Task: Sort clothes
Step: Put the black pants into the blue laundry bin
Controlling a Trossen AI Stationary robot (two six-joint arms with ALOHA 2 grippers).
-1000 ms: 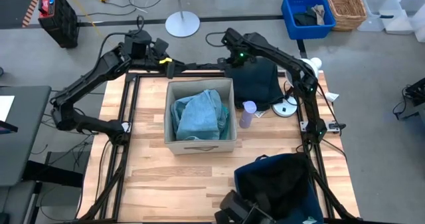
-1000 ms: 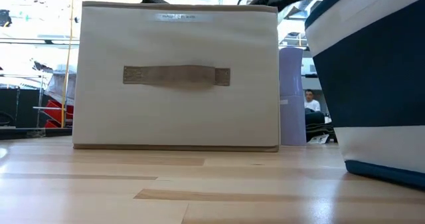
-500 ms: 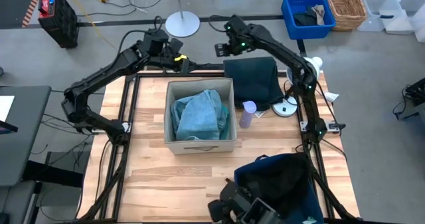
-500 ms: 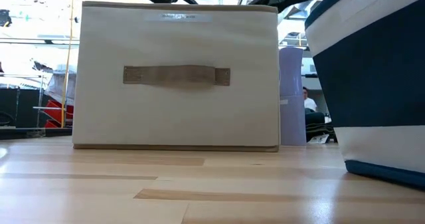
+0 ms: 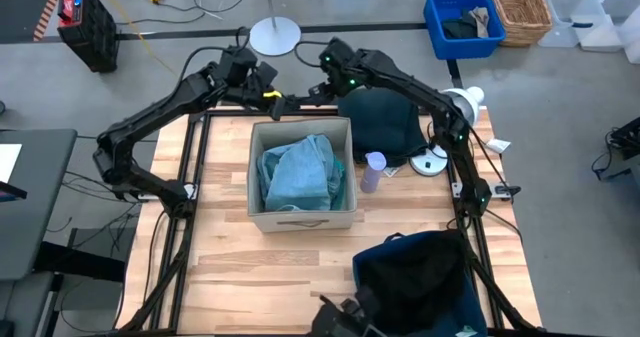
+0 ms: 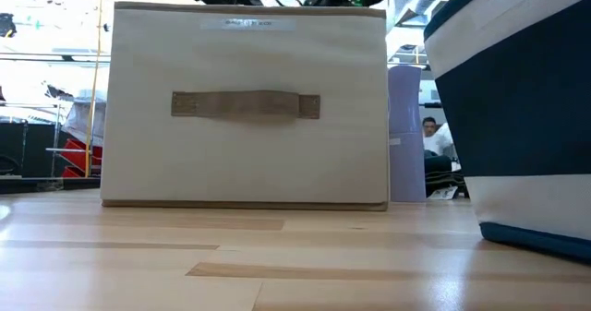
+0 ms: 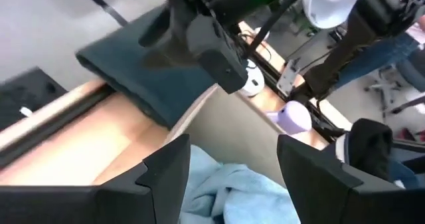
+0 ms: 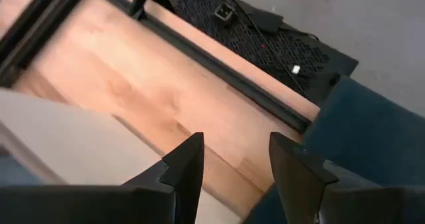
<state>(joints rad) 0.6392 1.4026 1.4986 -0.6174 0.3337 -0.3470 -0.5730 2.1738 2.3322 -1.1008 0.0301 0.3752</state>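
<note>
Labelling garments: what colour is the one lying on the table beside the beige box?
Dark green garment, clearest in the high view.

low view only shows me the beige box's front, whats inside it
Observer: A turquoise garment lies bunched inside the beige box.
Operator: any clothes outside it
Observer: A dark green garment lies on the table behind the box, toward the right arm's side.
Operator: is the right end effector holding it
Observer: No. The right end effector is open and empty, above the table's far edge beside that garment.
</note>
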